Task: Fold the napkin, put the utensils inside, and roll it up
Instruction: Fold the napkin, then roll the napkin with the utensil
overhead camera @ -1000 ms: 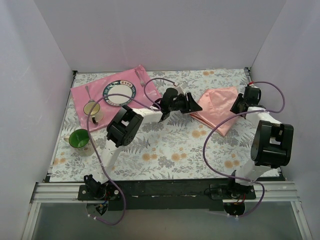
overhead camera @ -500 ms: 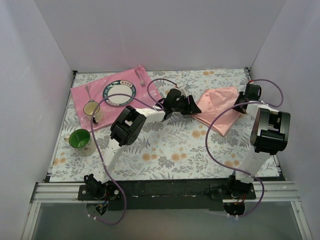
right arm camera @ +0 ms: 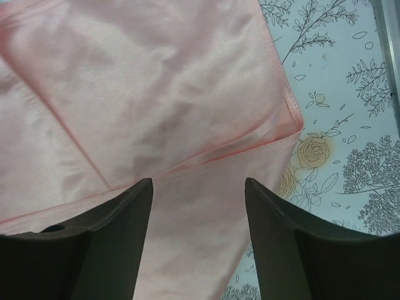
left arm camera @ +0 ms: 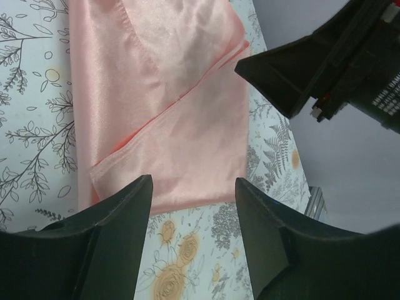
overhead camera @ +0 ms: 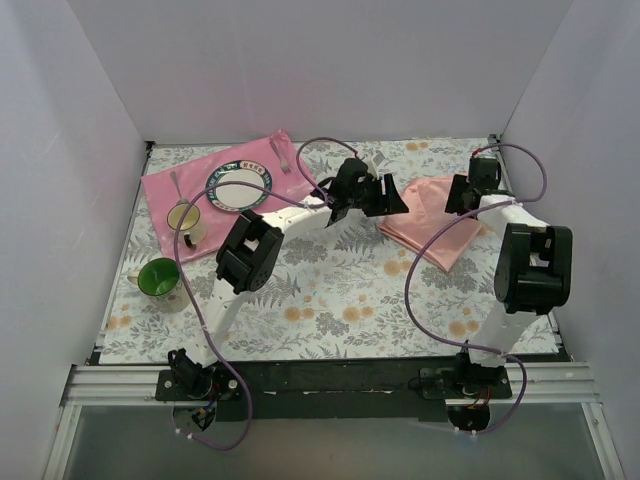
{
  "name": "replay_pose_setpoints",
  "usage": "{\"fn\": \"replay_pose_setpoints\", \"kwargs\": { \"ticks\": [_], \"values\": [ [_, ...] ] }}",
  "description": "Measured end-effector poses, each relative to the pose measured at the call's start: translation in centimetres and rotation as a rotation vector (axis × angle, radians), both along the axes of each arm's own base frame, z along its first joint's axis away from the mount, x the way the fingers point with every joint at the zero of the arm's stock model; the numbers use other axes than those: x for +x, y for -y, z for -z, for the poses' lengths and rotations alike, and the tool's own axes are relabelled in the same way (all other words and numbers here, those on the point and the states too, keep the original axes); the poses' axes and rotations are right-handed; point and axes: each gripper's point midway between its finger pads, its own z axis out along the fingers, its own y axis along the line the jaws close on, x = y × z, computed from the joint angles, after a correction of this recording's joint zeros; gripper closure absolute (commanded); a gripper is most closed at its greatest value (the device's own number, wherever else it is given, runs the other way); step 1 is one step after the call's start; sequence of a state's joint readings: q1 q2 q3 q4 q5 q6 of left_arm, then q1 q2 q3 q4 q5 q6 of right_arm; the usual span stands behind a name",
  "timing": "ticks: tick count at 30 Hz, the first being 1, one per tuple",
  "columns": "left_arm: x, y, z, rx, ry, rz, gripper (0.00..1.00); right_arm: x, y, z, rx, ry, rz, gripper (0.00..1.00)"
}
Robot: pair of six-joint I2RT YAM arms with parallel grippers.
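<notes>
The left hand [left arm camera: 192,187] and the right hand [right arm camera: 198,184] both have their fingers spread with nothing between them. A second ago they stood narrower but in almost the same places, the right over the far edge of the napkin [overhead camera: 430,228]. The napkin lies on the right half of the counter [overhead camera: 330,300], folded in flat layers with a hemmed edge running diagonally across it, its satin-like salmon cloth faintly glossy. The counter wears a pale covering printed with grey leaves and orange roses, boxed in by plain white walls [overhead camera: 300,70]. At rear left a hot-pink mat [overhead camera: 160,195] carries a dark-rimmed plate [overhead camera: 210,188], a cream cup [overhead camera: 185,218], a spoon [overhead camera: 176,183] and a fork [overhead camera: 282,158]; a green mug [overhead camera: 158,280] stands just off the mat.
</notes>
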State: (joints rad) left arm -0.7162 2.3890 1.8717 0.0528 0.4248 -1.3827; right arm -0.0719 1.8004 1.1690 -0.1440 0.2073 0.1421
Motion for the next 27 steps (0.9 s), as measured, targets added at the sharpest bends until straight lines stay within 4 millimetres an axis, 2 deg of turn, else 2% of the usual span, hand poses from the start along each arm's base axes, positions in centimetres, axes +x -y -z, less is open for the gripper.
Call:
{"fn": "replay_pose_setpoints", "kwargs": {
  "ticks": [5, 7, 9, 12, 15, 17, 20, 23, 27],
  "values": [
    [-0.8, -1.5, -3.8, 0.028, -0.033, -0.048, 0.46, -0.9, -3.7, -6.0, -0.088, 0.097, -0.091, 0.26],
    [-1.6, -2.9, -5.7, 0.031, -0.042, -0.081, 0.45, -1.9, -5.7, -8.0, -0.140, 0.154, -0.168, 0.25],
    [-2.8, -5.2, -7.6, 0.033, -0.058, -0.136, 0.45, -3.5, -7.8, -8.7, -0.193, 0.179, -0.259, 0.25],
    [-4.4, -9.3, -10.4, 0.013, -0.084, -0.232, 0.44, -5.5, -11.3, -7.9, -0.265, 0.161, -0.433, 0.24],
    [-5.1, -12.9, -12.4, -0.018, -0.088, -0.317, 0.43, -6.9, -13.3, -5.7, -0.326, 0.082, -0.575, 0.23],
    [-5.2, -15.0, -13.1, -0.030, -0.088, -0.369, 0.42, -8.0, -14.3, -4.2, -0.365, 0.022, -0.650, 0.24],
    [-6.0, -17.4, -12.6, -0.026, -0.099, -0.421, 0.42, -9.9, -15.5, -2.4, -0.423, -0.038, -0.752, 0.25],
    [-6.9, -19.2, -11.0, -0.008, -0.136, -0.454, 0.42, -11.5, -16.4, -1.2, -0.495, -0.076, -0.834, 0.27],
    [-7.6, -20.4, -9.0, 0.009, -0.186, -0.469, 0.42, -11.7, -17.0, -0.6, -0.572, -0.093, -0.890, 0.28]
  ]
}}
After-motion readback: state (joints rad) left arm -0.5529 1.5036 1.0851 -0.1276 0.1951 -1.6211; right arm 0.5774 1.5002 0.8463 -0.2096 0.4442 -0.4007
